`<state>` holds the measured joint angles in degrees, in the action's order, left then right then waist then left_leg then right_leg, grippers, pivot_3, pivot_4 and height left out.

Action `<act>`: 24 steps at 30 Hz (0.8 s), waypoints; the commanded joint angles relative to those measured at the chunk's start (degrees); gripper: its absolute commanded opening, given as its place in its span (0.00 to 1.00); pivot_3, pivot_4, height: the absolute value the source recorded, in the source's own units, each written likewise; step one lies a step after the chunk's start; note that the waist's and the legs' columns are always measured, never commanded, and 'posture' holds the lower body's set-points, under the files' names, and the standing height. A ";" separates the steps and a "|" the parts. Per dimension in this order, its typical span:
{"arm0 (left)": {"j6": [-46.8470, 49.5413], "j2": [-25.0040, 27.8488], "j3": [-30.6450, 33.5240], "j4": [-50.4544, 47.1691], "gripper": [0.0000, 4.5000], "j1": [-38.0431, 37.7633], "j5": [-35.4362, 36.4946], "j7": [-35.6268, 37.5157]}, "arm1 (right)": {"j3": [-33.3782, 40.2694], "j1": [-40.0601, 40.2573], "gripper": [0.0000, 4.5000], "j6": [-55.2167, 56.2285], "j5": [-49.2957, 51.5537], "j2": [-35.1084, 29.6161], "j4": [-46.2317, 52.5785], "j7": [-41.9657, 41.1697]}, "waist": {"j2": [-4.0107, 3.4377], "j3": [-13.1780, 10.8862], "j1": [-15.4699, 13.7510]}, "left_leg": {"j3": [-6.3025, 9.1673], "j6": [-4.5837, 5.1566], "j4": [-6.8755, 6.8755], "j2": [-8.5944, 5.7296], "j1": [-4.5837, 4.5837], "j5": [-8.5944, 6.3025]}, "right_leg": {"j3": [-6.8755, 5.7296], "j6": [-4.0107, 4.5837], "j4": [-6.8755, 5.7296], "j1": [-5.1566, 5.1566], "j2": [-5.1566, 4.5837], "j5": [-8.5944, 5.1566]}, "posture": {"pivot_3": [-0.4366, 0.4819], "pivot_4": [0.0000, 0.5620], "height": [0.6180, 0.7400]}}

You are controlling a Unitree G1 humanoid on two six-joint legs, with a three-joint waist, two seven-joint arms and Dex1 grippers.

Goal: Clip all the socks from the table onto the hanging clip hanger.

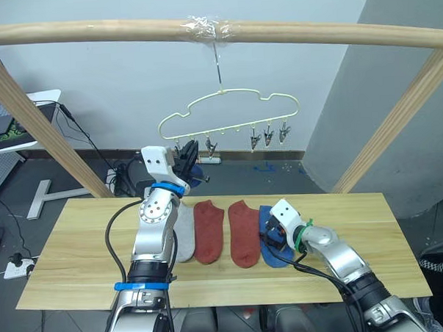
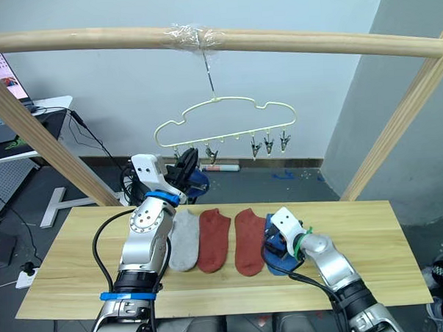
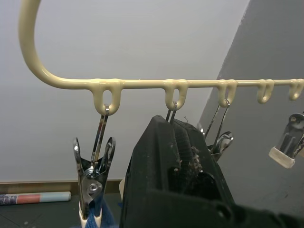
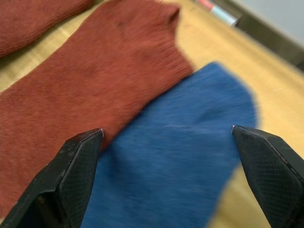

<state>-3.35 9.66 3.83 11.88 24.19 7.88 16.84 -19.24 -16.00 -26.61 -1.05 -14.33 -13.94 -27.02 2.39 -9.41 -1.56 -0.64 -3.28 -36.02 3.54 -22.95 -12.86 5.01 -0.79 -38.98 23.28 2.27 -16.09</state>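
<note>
The pale-gold clip hanger [image 1: 221, 90] hangs by its hook from the wooden pole. My left gripper [image 1: 188, 154] is raised to its left clips, fingers shut; the second clip's wire link [image 3: 170, 110] runs down behind the fingertips. A blue sock [image 2: 198, 180] hangs from the first clip [image 3: 92, 175]. On the table [image 1: 85, 245] a light grey sock [image 1: 185, 234], two rust red socks [image 1: 207, 231] [image 1: 244, 232] and a blue sock [image 4: 190, 142] lie side by side. My right gripper [image 4: 166, 129] is open, low over the blue sock, one finger at each side.
A thick wooden pole frame [image 1: 90, 30] spans the scene, with slanted legs at both table ends. Several free clips [image 1: 269, 138] hang at the hanger's right. A white desk with a laptop [image 1: 14, 123] stands far left, with cables and a power strip [image 1: 16, 267] on the floor.
</note>
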 commanded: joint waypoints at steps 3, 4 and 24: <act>0.08 -0.23 -0.13 -1.93 0.00 -0.18 0.13 -0.23 | -1.26 -1.77 0.87 4.33 -4.18 -2.52 -7.45 -0.35 | 0.01 0.02 0.01 | -0.03 0.00 -0.02 -0.04 0.01 0.00 | 0.00 -0.04 0.00 -0.02 -0.02 0.02 | 0.65 0.26 1.00; 0.14 -0.25 -0.15 -2.08 0.00 -0.28 0.13 -0.21 | -1.36 -1.73 0.80 5.25 -4.84 -3.10 -8.19 -0.27 | 0.01 0.02 0.02 | -0.03 0.00 -0.02 -0.03 0.03 0.00 | 0.01 -0.04 0.01 -0.03 -0.02 0.02 | 0.66 0.27 1.00; 0.19 -0.22 0.00 -1.49 0.00 0.07 0.11 -0.02 | -0.57 3.69 0.01 9.81 -1.87 -2.55 4.79 -6.54 | 0.00 0.01 0.08 | 0.00 0.00 -0.02 -0.01 0.04 0.00 | 0.05 -0.07 0.00 -0.04 0.00 0.03 | 0.65 0.27 1.00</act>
<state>-2.91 9.28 3.75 11.34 23.78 7.88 16.89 -20.02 -12.16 -17.27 -3.41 -17.33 -13.37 -32.80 2.39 -9.39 -1.48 -0.65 -3.28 -36.05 3.54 -22.91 -12.85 5.06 -0.86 -38.98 23.24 2.27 -16.05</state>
